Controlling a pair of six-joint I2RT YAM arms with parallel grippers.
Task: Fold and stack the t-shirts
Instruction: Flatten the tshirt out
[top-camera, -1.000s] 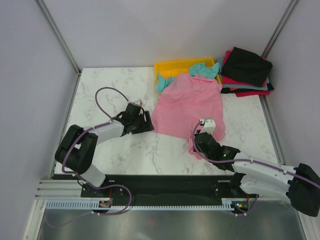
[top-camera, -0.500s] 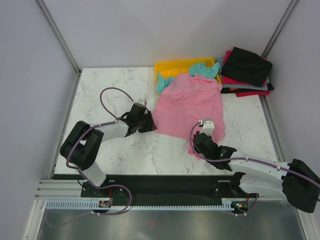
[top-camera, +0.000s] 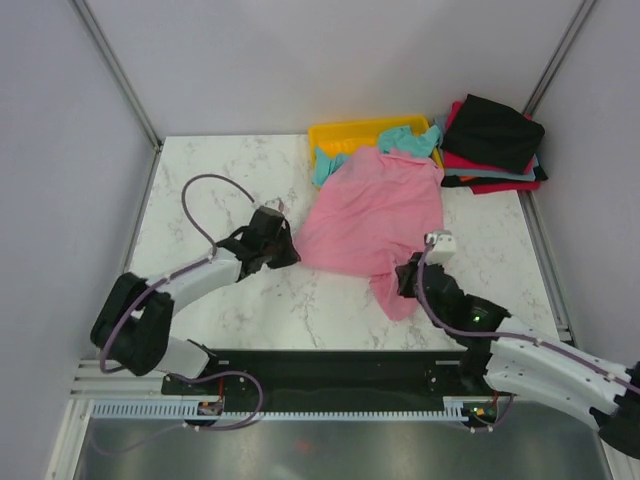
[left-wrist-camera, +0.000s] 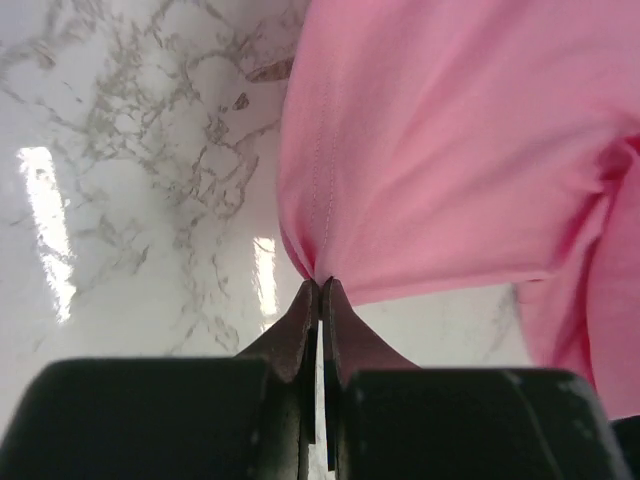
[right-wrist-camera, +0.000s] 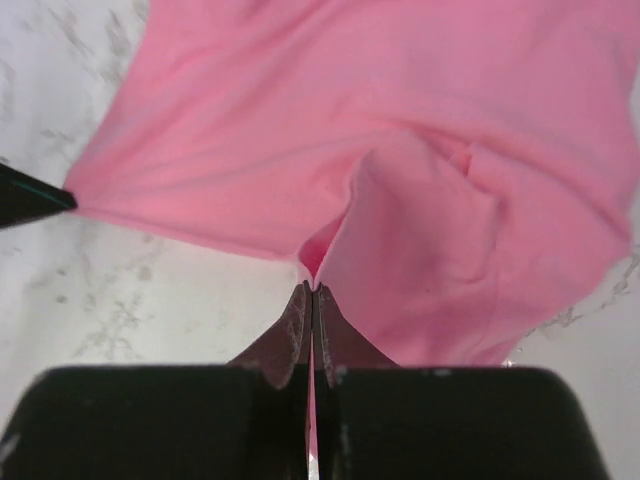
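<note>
Currently: pink tee (top-camera: 375, 210), pinched at two edges.
Place: spread mid-table, long axis running near to far, far end lapping the tray (top-camera: 340, 132). Grip: left claw (left-wrist-camera: 320, 292) clamped tight on its left edge; right claw (right-wrist-camera: 312, 290) clamped tight on a near-right fold. Cloth lies between the two claws and far of both; likely next, draw it flat.
</note>
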